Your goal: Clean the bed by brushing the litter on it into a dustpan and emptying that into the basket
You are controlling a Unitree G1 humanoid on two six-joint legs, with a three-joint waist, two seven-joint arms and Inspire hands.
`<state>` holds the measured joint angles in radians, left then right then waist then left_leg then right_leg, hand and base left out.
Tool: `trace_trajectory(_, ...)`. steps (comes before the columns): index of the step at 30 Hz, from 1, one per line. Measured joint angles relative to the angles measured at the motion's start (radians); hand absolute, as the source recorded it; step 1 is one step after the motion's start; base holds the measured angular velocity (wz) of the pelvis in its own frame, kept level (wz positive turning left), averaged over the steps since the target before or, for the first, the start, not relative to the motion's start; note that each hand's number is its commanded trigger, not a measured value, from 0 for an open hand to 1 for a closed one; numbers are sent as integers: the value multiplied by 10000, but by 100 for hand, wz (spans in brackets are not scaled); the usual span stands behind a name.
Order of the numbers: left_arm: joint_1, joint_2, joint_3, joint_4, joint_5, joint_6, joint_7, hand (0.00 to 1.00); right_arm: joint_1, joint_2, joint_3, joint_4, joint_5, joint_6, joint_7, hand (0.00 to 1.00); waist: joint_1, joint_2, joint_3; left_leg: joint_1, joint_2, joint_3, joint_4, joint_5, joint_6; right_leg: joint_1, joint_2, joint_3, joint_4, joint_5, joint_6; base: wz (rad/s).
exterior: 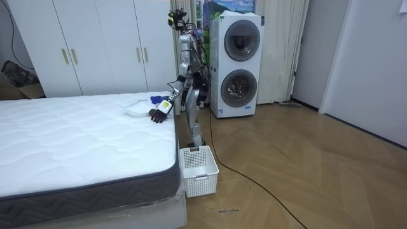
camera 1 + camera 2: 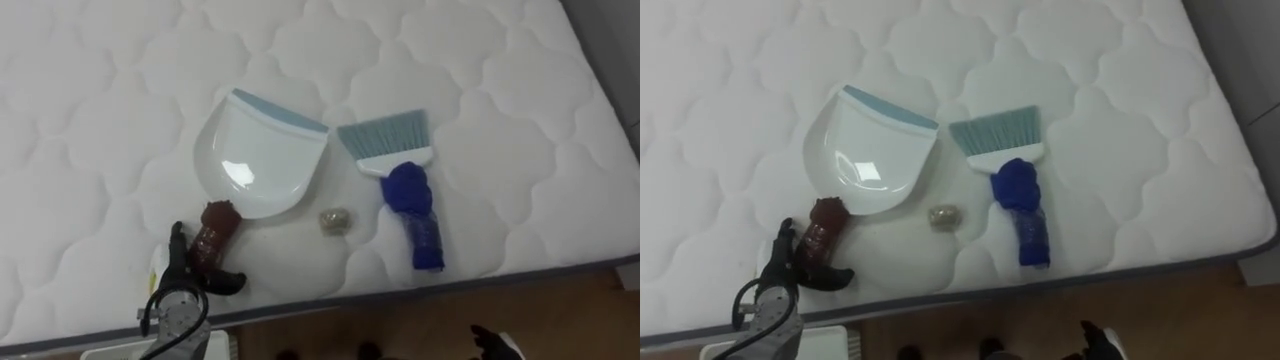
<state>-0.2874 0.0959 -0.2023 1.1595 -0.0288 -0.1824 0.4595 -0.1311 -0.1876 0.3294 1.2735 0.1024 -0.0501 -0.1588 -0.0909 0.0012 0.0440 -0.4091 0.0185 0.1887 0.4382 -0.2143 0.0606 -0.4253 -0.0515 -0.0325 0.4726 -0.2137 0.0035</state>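
Dustpan (image 2: 258, 160) flat on the quilted white mattress (image 2: 100, 120), long axis on a slant: blue-grey lip toward the far right, dark red handle (image 2: 214, 232) toward the near left. Inside the white pan, just a gleam of light.

Left hand (image 2: 190, 272) at the handle's near end, resting on the mattress; dark fingers fairly straight along the handle's left side, thumb spread out to the right below its tip, not visibly clamped round it.

Hand brush (image 2: 400, 170) just beside the dustpan on the right, apart from it. Long axis near to far, a little tilted: teal bristles fanned toward the far side, blue grip toward the near edge and slightly right.

Small yellowish crumpled wad (image 2: 333, 221) on the mattress between the dustpan's near rim and the brush grip, touching neither.

Near edge of the mattress close behind both handle ends; right edge well off beyond the brush. Wide bare quilting on the far side and to the left.

Right hand (image 2: 495, 345) low over the wooden floor (image 1: 305, 172), below the near edge; fully open.

In the room view, standing at the bed's corner with the left arm reaching onto the mattress. White slatted basket (image 1: 198, 170) on the floor against the bed, near the feet. Stacked laundry machines (image 1: 236, 60) behind.
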Motion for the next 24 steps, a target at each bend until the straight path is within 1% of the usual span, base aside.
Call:
trace_trajectory(2, -17, 38, -87, 0, -25, 23, 138, 0, -1, 15, 58, -35, 53, -14, 2, 0, -74, -51, -1, -43, -3, 1, 13, 0, 0, -64, -3, 0, 57, -3, 4, 0)
trace_trajectory(5, -131, 132, -59, -3, -30, 26, 349, 0, -2, 11, 97, -48, 39, -49, -33, 0, -146, -68, -3, -318, 41, -10, 203, -2, 2, -297, 17, -16, 167, -10, -11, 0)
trace_trajectory(9, -292, 144, -64, -6, -81, 5, 570, 0, -2, 17, 97, -55, 29, -67, -113, 0, -161, -94, 13, -648, 65, -27, 434, -4, 2, -629, 24, -14, 418, -39, -39, 2)
trace_trajectory(12, -376, 144, -61, -6, -79, 3, 692, 0, 15, 19, 97, -25, 38, -155, -205, 0, -165, -91, 17, -775, 87, -25, 520, -6, 3, -763, 33, -16, 509, -50, -56, 0)
trace_trajectory(13, -411, 144, -60, -6, -80, -9, 777, 0, 12, 20, 99, -26, 48, -168, -244, 0, -163, -83, 26, -856, 117, -25, 608, -7, 2, -827, 49, -26, 533, -53, -63, 0)
trace_trajectory(14, -466, 146, -58, -6, -79, -15, 821, 0, 13, 25, 100, -25, 58, -196, -267, 0, -162, -88, 90, -868, 138, -26, 644, -9, 1, -828, 59, -40, 549, -50, -68, 0)
trace_trajectory(15, -483, 146, -58, -6, -79, -19, 834, 0, 25, 25, 100, -19, 60, -212, -268, 0, -162, -87, 107, -868, 144, -26, 648, -10, 1, -826, 60, -46, 554, -48, -71, 0)
trace_trajectory(17, -584, 167, -42, -4, -96, -35, 893, 0, 36, 24, 100, -3, 108, -251, -271, 0, -162, -73, 196, -887, 158, -29, 646, -11, -2, -847, 49, -84, 595, -56, -86, 0)
trace_trajectory(21, -751, 163, -15, -5, -87, -143, 1214, 0, 16, 27, 125, 9, 148, -272, -270, 0, -162, -40, 206, -1078, 212, -30, 825, -15, -1, -1002, 41, -169, 675, -49, -128, 1)
trace_trajectory(22, -780, 161, -15, -5, -85, -189, 1281, 0, 17, 26, 133, 9, 169, -291, -273, 0, -166, -25, 214, -1113, 220, -50, 855, -15, -1, -1018, 26, -250, 692, -44, -139, 5)
trace_trajectory(24, -821, 163, -13, -6, -80, -250, 1420, 0, 18, 25, 139, 28, 182, -372, -284, 0, -166, -11, 219, -1121, 227, -56, 874, -23, -15, -1025, 25, -265, 716, -53, -153, 2)
